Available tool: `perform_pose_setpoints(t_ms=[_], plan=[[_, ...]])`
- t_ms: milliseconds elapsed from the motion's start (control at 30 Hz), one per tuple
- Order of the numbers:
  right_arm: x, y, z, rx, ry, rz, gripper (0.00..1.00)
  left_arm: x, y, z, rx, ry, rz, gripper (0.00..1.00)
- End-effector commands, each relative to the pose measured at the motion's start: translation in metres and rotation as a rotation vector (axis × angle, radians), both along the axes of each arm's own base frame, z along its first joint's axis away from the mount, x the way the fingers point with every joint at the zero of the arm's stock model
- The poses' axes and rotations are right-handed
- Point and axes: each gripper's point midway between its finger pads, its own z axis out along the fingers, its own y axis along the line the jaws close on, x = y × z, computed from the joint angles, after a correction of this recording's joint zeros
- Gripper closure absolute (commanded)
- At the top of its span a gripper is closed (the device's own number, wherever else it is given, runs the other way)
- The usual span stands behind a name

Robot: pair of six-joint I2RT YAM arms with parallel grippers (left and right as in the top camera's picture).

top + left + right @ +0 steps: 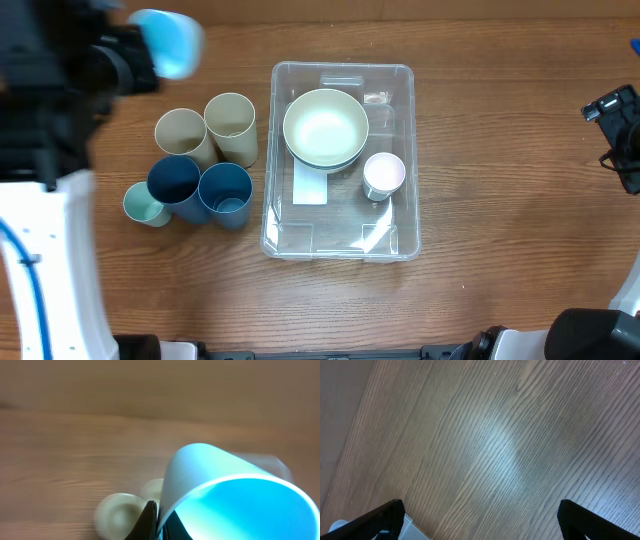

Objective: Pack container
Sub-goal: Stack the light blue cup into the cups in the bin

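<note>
Light blue cup (235, 500), tilted and raised off the counter (495, 435), is pinched at its wall by the left fingers (149, 519). Brown wood grain with a pale sheen shows between the right fingers (380, 519), which are spread wide apart. Between the two pairs of fingers sits the container (340, 228), clear and round-cornered, with a white label (310, 188) on its base, holding a cream bowl (325, 128) and a small white cup (383, 174).

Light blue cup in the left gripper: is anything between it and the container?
The two beige cups stand near that line, though the light blue cup looks raised above them. In the container, a cream bowl fills the far half.
</note>
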Motion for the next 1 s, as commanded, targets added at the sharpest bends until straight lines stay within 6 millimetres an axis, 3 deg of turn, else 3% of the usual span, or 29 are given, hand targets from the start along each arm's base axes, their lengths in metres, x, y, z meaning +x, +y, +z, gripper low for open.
perform_pose_setpoints(t_ms=[0,100,300,467,633,667,700,733,767,867,967], plan=[[0.001,-0.002,0.002,-0.003,-0.008,-0.008,0.00,-0.004,-0.106,-0.049,0.055,0.133,-0.312,0.96],[0.001,-0.002,0.002,-0.003,-0.008,-0.008,0.00,-0.018,-0.172,-0.098,0.114,0.269,-0.475,0.96],[0.001,-0.002,0.002,-0.003,-0.008,-0.008,0.00,-0.031,-0.251,-0.186,0.256,0.436,-0.698,0.96],[0.001,-0.002,0.002,-0.003,-0.008,-0.008,0.00,-0.033,-0.275,-0.231,0.306,0.507,-0.757,0.96],[0.001,-0.002,0.002,-0.003,-0.008,-0.008,0.00,-0.025,-0.283,-0.260,0.324,0.540,-0.769,0.96],[0.001,-0.002,0.002,-0.003,-0.008,-0.008,0.00,-0.023,-0.282,-0.261,0.329,0.535,-0.764,0.89],[0.001,-0.002,0.002,-0.003,-0.008,-0.008,0.00,-0.023,-0.283,-0.259,0.328,0.531,-0.763,0.75],[0.001,-0.002,0.002,-0.003,-0.008,-0.008,0.00,-0.022,-0.281,-0.247,0.322,0.514,-0.759,0.45],[0.001,-0.002,0.002,-0.003,-0.008,-0.008,0.00,-0.020,-0.277,-0.231,0.318,0.494,-0.735,0.32],[0.001,-0.002,0.002,-0.003,-0.008,-0.008,0.00,-0.005,-0.240,-0.168,0.330,0.393,-0.530,0.22],[0.001,-0.002,0.002,-0.003,-0.008,-0.008,0.00,-0.002,-0.173,-0.095,0.328,0.279,-0.301,0.03]])
